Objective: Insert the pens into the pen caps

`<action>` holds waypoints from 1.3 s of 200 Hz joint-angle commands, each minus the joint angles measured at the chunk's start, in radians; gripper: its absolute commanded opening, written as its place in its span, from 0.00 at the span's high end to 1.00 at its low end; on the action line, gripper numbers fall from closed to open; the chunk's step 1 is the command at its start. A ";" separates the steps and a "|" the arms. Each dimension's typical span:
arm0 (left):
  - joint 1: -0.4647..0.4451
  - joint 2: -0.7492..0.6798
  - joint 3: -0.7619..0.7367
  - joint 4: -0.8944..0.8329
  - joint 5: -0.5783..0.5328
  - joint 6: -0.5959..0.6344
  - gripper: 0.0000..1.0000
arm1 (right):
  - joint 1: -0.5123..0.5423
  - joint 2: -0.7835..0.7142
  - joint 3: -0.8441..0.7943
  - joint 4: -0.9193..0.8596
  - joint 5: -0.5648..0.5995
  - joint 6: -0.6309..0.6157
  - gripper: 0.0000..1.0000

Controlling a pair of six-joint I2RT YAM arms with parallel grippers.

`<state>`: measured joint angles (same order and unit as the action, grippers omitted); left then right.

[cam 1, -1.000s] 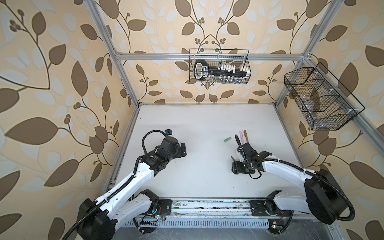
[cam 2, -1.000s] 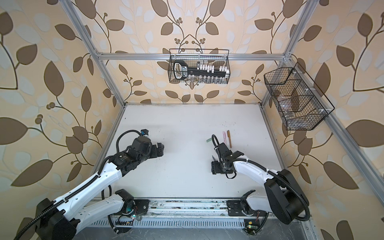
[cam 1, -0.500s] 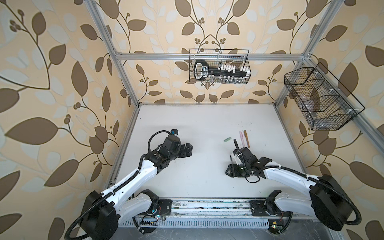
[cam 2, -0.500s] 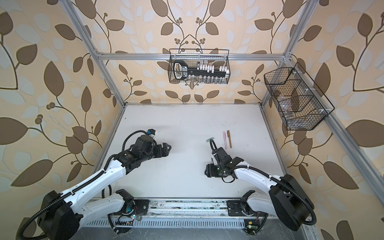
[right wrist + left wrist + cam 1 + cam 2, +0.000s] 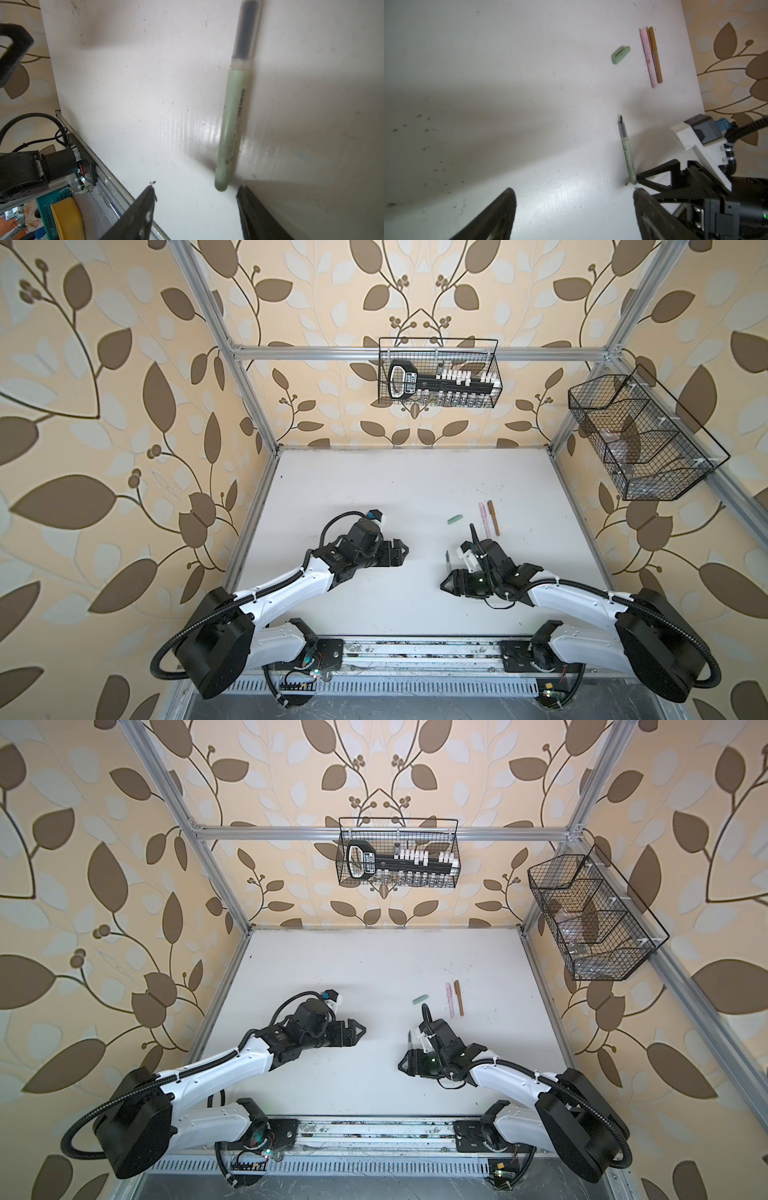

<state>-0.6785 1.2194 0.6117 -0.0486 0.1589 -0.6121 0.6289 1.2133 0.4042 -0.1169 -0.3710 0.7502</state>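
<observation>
Low in the right wrist view, the right gripper (image 5: 195, 193) gapes at the butt of the green pen (image 5: 232, 116); the left gripper (image 5: 573, 193) is spread and empty. Likely the pickup: clamp the barrel next, then seek the green cap (image 5: 620, 55).

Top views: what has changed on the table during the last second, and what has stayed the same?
The left gripper reached toward the middle. The right gripper shifted toward it; its open jaws are now at the rear end of the green pen. Nothing is gripped. The green cap, pink pen and brown pen stayed put.
</observation>
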 commanded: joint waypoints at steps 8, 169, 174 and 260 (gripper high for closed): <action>-0.017 0.035 -0.065 0.204 0.056 -0.103 0.10 | 0.029 0.044 -0.031 0.037 -0.015 0.038 0.37; -0.253 0.493 0.210 0.269 -0.048 -0.187 0.13 | -0.265 -0.559 -0.052 -0.243 0.012 0.001 0.41; -0.253 0.506 0.220 0.269 -0.049 -0.183 0.13 | -0.267 -0.565 -0.053 -0.246 0.007 -0.001 0.41; -0.293 0.683 0.446 0.179 -0.002 -0.089 0.17 | -0.342 -0.659 -0.069 -0.287 -0.023 -0.018 0.39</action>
<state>-0.9436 1.8767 1.0130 0.1871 0.1307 -0.7494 0.3103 0.5674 0.3653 -0.3817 -0.3634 0.7464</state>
